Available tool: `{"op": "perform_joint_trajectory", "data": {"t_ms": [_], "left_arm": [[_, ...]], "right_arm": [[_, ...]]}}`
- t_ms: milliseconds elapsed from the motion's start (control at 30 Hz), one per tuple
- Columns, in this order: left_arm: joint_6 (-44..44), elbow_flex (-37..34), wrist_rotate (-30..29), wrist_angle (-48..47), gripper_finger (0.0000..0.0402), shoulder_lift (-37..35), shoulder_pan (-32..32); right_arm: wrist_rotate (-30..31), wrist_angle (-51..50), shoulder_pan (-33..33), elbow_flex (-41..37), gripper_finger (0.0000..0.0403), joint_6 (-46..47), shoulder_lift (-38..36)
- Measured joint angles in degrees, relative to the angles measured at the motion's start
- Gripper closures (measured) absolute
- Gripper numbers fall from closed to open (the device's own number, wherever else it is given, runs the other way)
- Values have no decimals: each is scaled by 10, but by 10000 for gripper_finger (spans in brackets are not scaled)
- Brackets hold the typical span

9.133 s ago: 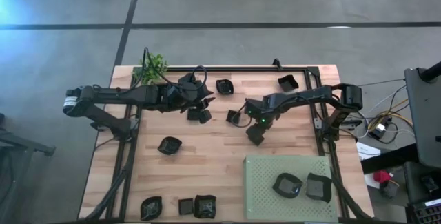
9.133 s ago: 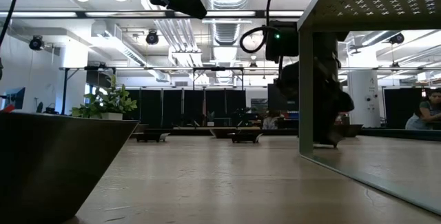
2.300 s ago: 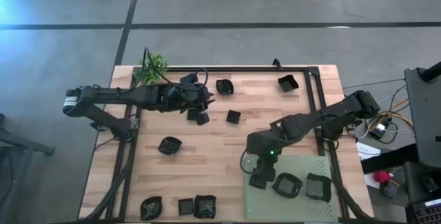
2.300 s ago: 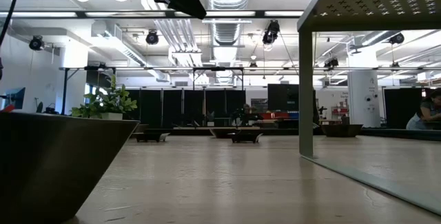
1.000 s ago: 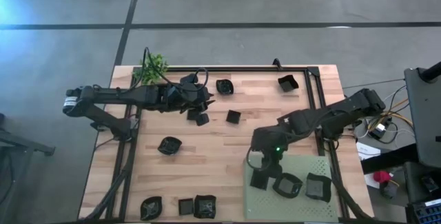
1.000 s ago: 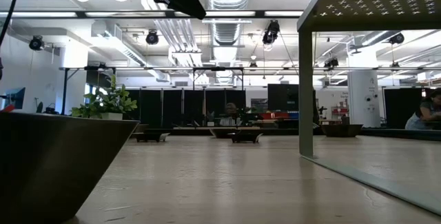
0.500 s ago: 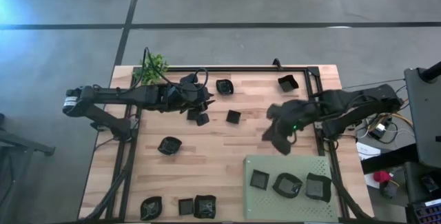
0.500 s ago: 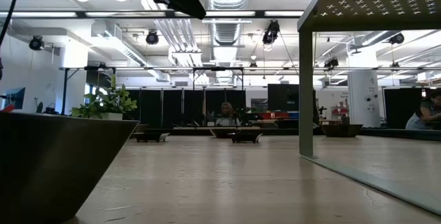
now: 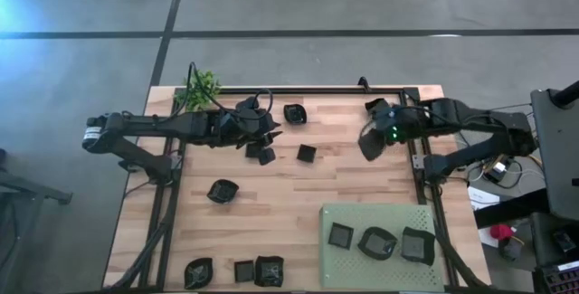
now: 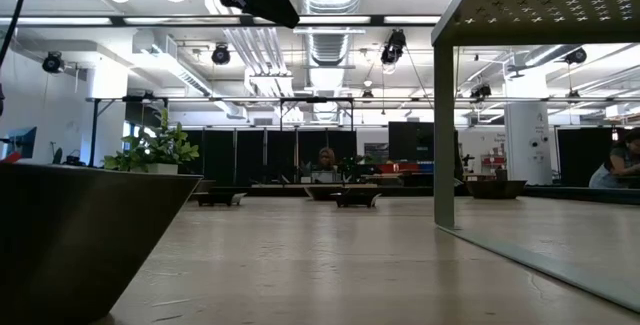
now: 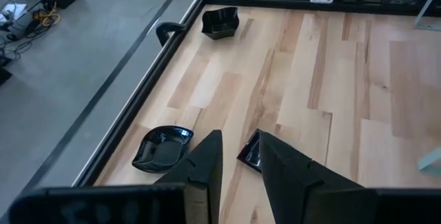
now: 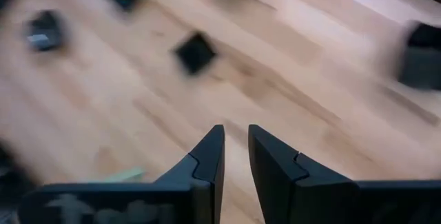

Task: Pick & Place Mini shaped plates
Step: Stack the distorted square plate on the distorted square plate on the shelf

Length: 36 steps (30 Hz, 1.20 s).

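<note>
Small dark plates lie scattered on the wooden table: one [image 9: 295, 113] and one [image 9: 307, 153] at the far middle, one [image 9: 223, 191] at the left, three at the near left edge [image 9: 244, 270]. Three plates [image 9: 377, 242] rest flat on the green mat [image 9: 380, 217]. My left gripper [image 9: 269, 131] hovers at the far left over two plates [image 9: 262, 153]; its fingers [image 11: 238, 158] stand a narrow gap apart and hold nothing. My right gripper [image 9: 368, 146] is at the far right, beside a plate [image 9: 378, 108]; its fingers [image 12: 236, 151] also stand a narrow gap apart, empty.
A small green plant [image 9: 201, 88] stands at the far left corner. A black frame rail [image 9: 317, 90] runs along the far edge and both sides. In the low view a dark plate [image 10: 80, 235] fills the near left. People show in the room behind [image 10: 327, 158].
My right gripper has left the green mat's left part, risen and swung toward the table's far right edge. The square plate it stood over stays flat on the mat. My left arm has kept still.
</note>
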Motion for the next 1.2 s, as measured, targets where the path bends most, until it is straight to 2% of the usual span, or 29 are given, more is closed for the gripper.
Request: {"op": "perform_joint_trajectory", "data": {"t_ms": [333,567,733,1033,1200], "left_arm": [[-7,0,0,0,309,0,0],[-20,0,0,0,309,0,0],[-21,0,0,0,309,0,0],[-24,0,-1,0,309,0,1],[-24,0,-2,0,309,0,1]], "right_arm": [[-88,-14,-189,-66,337,-34,1],[-113,62,-313,-151,337,-70,1],[-149,161,-352,-207,337,-78,1],[-148,259,-399,-284,337,-82,2],[-140,337,-405,-339,337,-91,2]]}}
